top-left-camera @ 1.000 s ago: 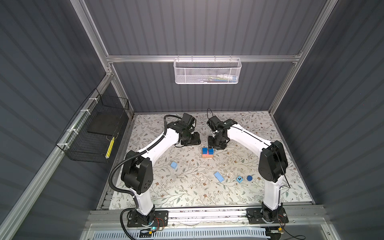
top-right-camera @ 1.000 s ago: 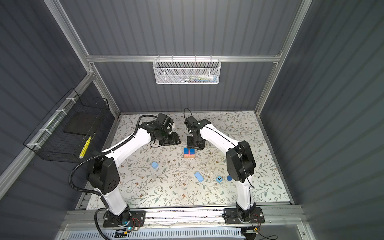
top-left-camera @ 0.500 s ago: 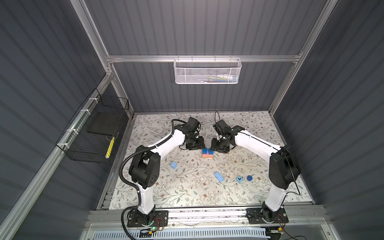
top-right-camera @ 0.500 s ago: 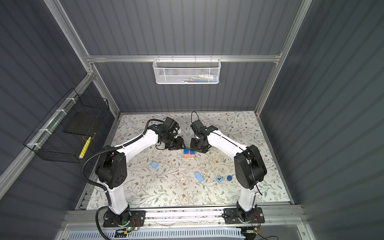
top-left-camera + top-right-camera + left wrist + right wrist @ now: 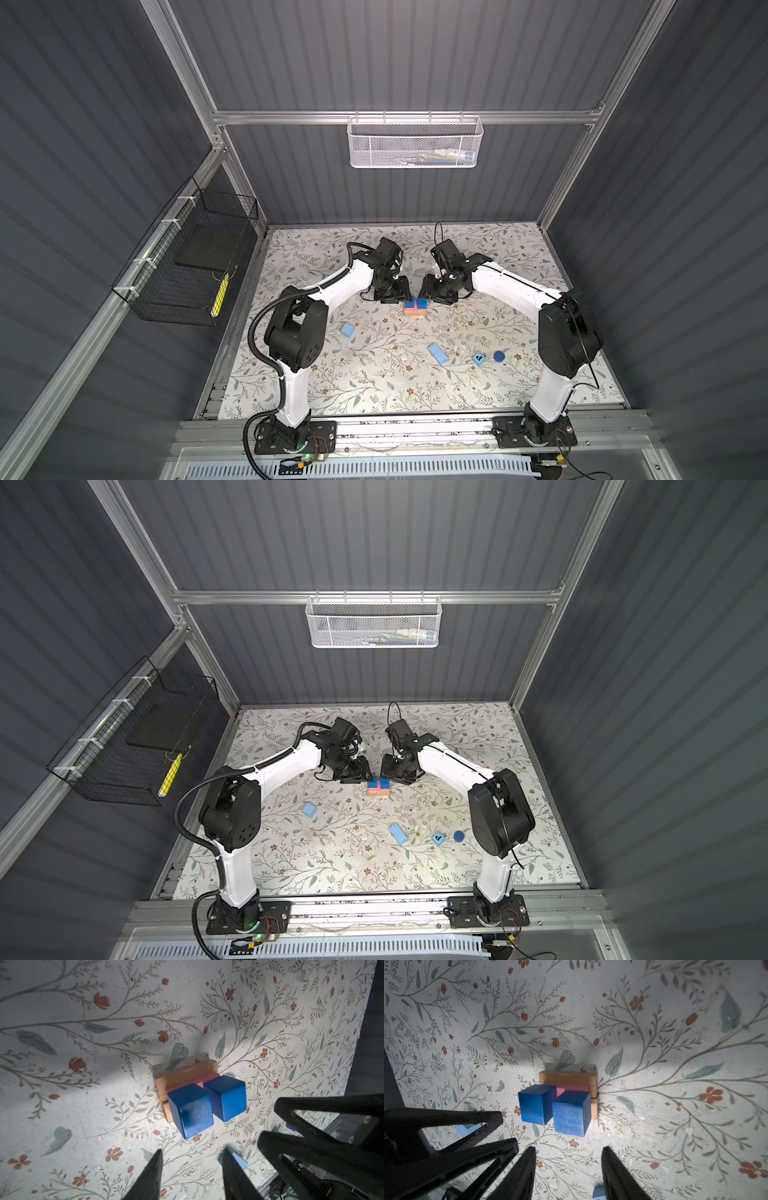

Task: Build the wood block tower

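Nearest me, the spare pieces lay on the floral mat [image 5: 374, 386]: a light blue bar [image 5: 437, 353], a lettered cube [image 5: 479, 358] whose black mark read as a d or a p, and just right of it the dark blue cylinder [image 5: 499, 355]. A plain light blue cube [image 5: 347, 330] sat alone, farther in on the left.

At mid-table stood the wood block tower [image 5: 415, 308]. Its tan bars [image 5: 185, 1073] lay side by side, as a broad footing, I judged. A pink bar [image 5: 204, 1080] lay on them. Two dark blue cubes [image 5: 191, 1109] sat on top with a slot between, likely as pillars for a bridging piece.

The left gripper [image 5: 192, 1150] and right gripper [image 5: 569, 1148] hovered at the tower's far left and far right. Each had its jaws parted and empty, touching nothing.

On the far wall hung a white mesh basket [image 5: 413, 141]; anything printed inside it was too small to read.
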`<state>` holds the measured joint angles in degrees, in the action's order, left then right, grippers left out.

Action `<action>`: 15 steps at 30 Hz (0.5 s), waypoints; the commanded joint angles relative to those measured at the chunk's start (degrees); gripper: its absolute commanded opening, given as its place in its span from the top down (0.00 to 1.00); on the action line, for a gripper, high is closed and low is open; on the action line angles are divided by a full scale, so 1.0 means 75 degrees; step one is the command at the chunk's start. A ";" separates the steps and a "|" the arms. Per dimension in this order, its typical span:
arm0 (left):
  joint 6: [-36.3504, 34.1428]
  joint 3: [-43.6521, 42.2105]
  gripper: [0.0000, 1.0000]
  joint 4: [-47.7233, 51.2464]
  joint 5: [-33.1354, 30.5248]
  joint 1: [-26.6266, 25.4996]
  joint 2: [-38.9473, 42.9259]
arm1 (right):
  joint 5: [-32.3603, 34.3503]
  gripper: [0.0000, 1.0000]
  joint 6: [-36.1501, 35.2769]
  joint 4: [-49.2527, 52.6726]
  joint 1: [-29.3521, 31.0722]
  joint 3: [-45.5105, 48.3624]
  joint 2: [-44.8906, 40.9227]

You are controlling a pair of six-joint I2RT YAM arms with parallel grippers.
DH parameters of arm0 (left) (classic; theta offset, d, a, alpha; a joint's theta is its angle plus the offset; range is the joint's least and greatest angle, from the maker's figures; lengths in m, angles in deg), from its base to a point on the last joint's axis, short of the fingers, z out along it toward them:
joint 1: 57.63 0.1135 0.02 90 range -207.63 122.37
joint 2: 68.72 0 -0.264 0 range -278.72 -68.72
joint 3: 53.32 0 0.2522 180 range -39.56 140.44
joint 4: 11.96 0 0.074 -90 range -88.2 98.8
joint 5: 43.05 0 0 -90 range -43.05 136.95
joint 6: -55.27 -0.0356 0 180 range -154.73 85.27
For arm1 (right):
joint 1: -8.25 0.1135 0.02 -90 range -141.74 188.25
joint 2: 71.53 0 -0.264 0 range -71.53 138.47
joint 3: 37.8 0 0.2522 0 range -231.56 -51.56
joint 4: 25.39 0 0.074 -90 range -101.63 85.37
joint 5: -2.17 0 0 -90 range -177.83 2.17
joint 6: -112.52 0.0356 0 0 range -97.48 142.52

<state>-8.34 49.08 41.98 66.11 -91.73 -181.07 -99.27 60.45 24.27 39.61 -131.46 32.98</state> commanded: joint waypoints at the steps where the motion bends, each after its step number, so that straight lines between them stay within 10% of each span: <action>1: 0.0014 0.0175 0.53 0.0091 0.0174 -0.0055 -0.0133 | -0.0161 0.47 -0.0089 -0.0200 -0.0085 0.0146 0.0137; 15: 0.0020 0.0333 0.56 0.0103 0.0259 -0.0069 -0.0412 | -0.0349 0.52 -0.0120 -0.0567 -0.0164 0.0281 0.0352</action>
<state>-8.34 49.74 42.00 66.57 -91.82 -183.21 -101.28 59.97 20.69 38.76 -130.00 33.96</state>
